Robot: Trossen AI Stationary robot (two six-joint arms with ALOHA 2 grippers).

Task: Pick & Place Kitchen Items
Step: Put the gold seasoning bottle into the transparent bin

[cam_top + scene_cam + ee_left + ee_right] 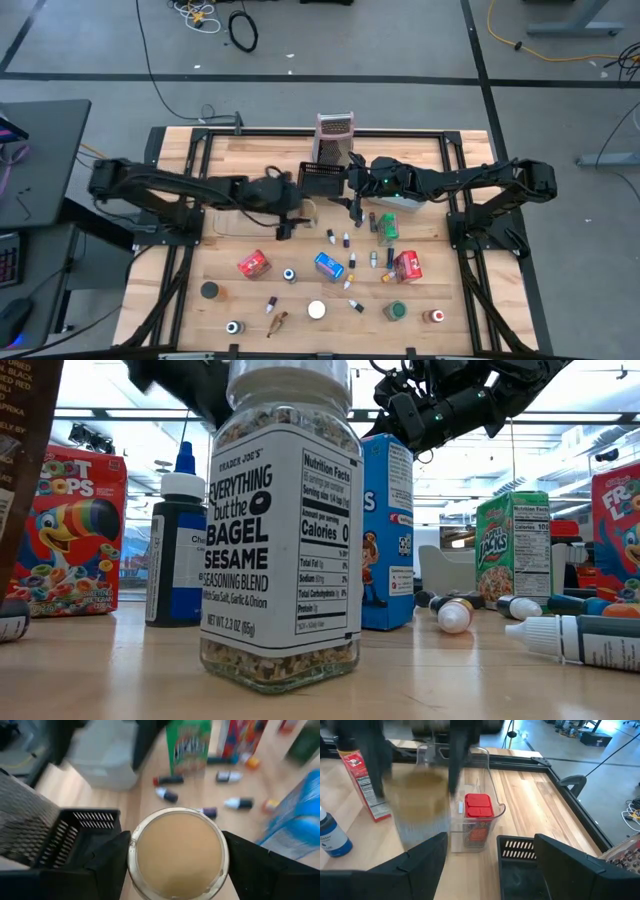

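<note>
Low view: seasoning jar [283, 530] fills centre frame, lid cropped at top edge, hiding the table behind. Left wrist view: tan-lidded jar [176, 854] cut off at bottom edge. Right wrist view: clear tub [470, 800] partly hidden by blurred jar [420, 810].

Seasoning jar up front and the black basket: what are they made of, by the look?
Seasoning jar: clear glass or hard plastic, can't tell which; the seeds show through the wall below a paper label, pale smooth cap likely plastic. Basket: black slotted walls, matte, probably coated metal mesh or plastic.
</note>
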